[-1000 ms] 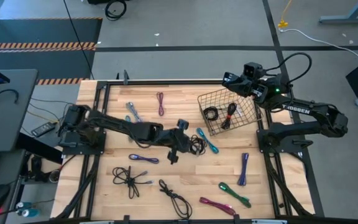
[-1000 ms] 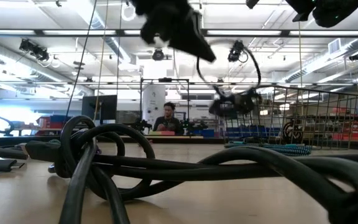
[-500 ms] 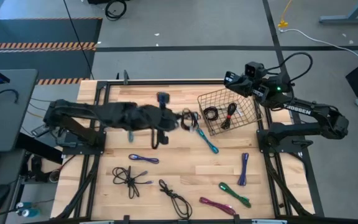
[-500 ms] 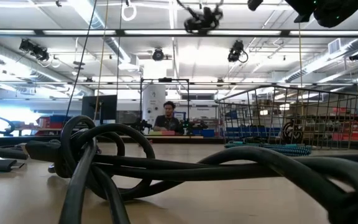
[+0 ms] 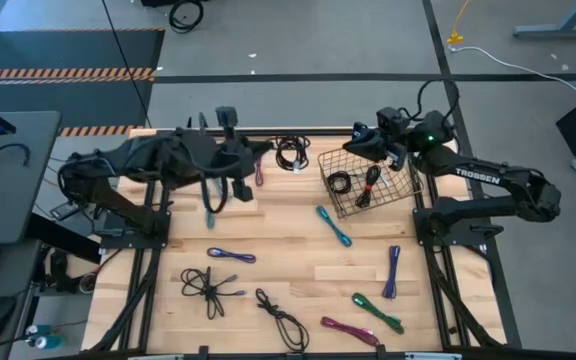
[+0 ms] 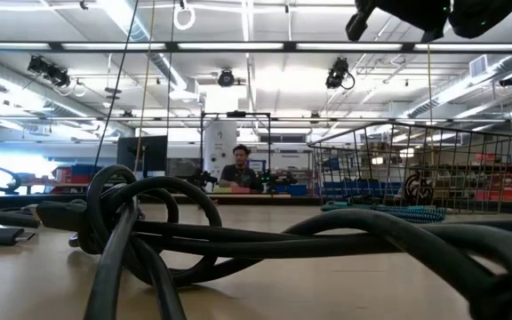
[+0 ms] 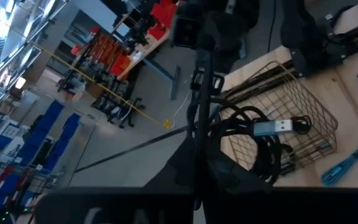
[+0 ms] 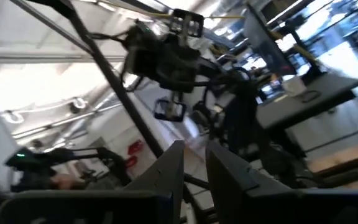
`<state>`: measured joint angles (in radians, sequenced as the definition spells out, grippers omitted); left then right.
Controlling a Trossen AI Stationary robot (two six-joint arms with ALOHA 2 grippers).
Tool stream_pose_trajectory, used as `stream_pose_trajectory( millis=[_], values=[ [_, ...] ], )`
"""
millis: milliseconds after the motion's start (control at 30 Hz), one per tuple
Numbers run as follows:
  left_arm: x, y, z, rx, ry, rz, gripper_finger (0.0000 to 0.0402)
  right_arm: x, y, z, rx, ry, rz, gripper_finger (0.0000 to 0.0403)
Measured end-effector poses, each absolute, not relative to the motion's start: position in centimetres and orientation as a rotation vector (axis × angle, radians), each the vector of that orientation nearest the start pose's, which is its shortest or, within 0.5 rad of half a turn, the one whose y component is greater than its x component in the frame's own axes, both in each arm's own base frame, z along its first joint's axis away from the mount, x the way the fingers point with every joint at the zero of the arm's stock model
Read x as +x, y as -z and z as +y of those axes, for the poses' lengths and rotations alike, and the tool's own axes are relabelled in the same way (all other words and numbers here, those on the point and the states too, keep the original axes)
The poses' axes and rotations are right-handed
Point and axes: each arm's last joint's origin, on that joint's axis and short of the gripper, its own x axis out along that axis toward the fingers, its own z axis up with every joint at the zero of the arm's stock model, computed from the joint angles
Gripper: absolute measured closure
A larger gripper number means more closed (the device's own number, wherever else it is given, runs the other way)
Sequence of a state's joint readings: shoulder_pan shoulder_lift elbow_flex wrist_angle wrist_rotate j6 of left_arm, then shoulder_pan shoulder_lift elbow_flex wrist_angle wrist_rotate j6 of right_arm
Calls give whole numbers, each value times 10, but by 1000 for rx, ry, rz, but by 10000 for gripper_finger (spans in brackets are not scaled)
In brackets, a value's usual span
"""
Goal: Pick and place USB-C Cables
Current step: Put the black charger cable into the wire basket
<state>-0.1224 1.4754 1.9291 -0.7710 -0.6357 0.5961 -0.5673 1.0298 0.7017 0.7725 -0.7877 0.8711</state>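
Two cable bundles already lie in the wire basket [image 5: 366,182], and the left gripper [image 5: 276,152], fingers clamped on a coiled black USB-C cable [image 5: 292,153], holds it in the air just beside the basket's far-left corner. The right gripper [image 5: 360,140] hovers over the basket's far rim, fingers narrowly parted and empty. I judge the carry not yet done: next, pass the coil to the right gripper.
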Motion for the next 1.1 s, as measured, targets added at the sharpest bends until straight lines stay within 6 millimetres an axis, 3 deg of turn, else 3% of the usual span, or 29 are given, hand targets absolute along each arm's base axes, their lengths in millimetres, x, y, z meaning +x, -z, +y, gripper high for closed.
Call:
stream_pose_trajectory(
  millis=[400,700,867,1100],
  values=[
    [273,-500,-14,706,-409,468,395,202,-330,-104,550,-98,-200,226],
    [274,-500,-14,705,-410,466,395,243,-303,-99,611,-160,-147,190],
    [274,-500,-14,701,-410,465,395,268,-319,-99,578,-238,-186,190],
    [274,-500,-14,701,-410,466,395,305,-338,-101,524,-315,-90,189]
  ],
)
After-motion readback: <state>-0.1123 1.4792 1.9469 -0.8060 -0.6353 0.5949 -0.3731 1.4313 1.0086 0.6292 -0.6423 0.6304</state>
